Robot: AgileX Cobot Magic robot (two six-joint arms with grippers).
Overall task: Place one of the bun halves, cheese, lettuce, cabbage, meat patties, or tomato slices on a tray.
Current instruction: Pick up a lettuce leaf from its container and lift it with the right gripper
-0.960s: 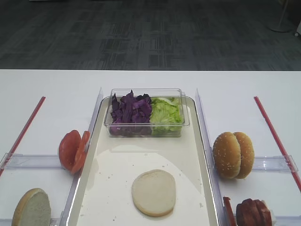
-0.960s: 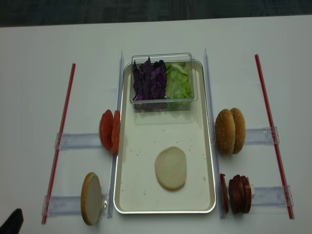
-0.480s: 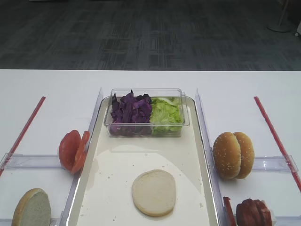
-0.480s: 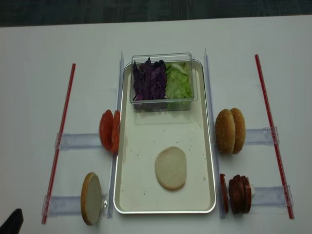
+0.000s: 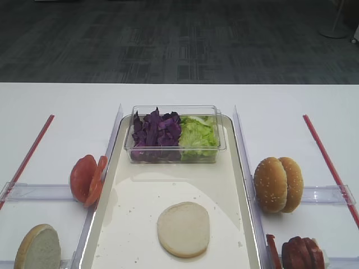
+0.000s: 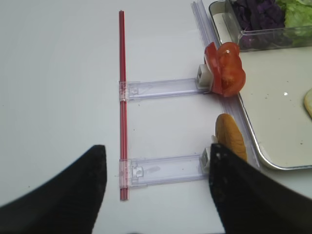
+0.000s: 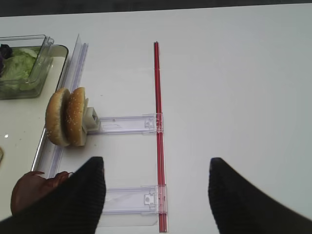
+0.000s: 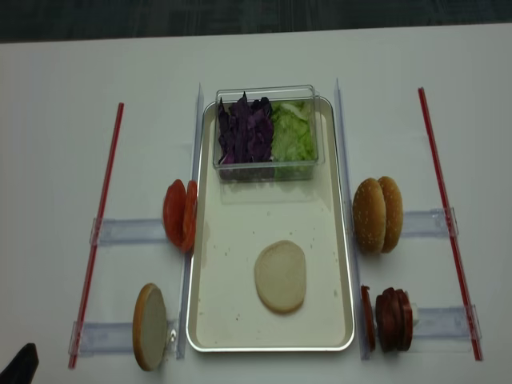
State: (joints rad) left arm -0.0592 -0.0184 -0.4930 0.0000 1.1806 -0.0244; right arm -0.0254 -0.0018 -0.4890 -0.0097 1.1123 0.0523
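A bun half point(image 8: 280, 276) is seen lying flat, cut face up, on the near part of the tray point(image 8: 240, 324), apart from the rim. At the tray's far end a clear tub point(image 8: 268, 164) is set, with the cabbage point(image 8: 245, 132) in its left part and the lettuce point(image 8: 293, 134) in its right.

To the left of the tray, on the desk point(image 8: 56, 160), the tomato slices point(image 8: 179, 214) are stood on edge against a clear holder, and nearer, another bun half point(image 8: 150, 326) is stood on edge. To the right, two bun halves point(image 8: 378, 214) are propped together upright, and nearer, the meat patties point(image 8: 390, 318) are lined on edge.

In the right wrist view the right fingers point(image 7: 100, 192) are spread wide with nothing held between them, above the desk near the patties. In the left wrist view the left fingers point(image 6: 90, 187) are likewise parted and nothing is gripped; they are held over the desk left of the upright bun half.
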